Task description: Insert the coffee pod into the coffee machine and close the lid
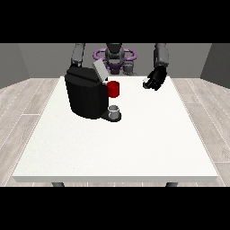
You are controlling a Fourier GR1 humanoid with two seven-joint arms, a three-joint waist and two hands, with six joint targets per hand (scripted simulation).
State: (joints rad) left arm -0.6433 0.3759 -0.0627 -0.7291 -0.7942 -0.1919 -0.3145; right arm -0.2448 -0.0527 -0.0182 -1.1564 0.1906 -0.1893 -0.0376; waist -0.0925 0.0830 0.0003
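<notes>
While curled round a small pale coffee pod [146, 83], fingers of the hand at the view's right [156, 78] hover above the white table [117, 148], well apart from the black coffee machine [85, 95]. Lid [99, 70] tilted up. Red holder [113, 89] beside it, contents unclear. Grey cup [115, 111] below. Other hand hidden behind machine. No legible writing.
</notes>
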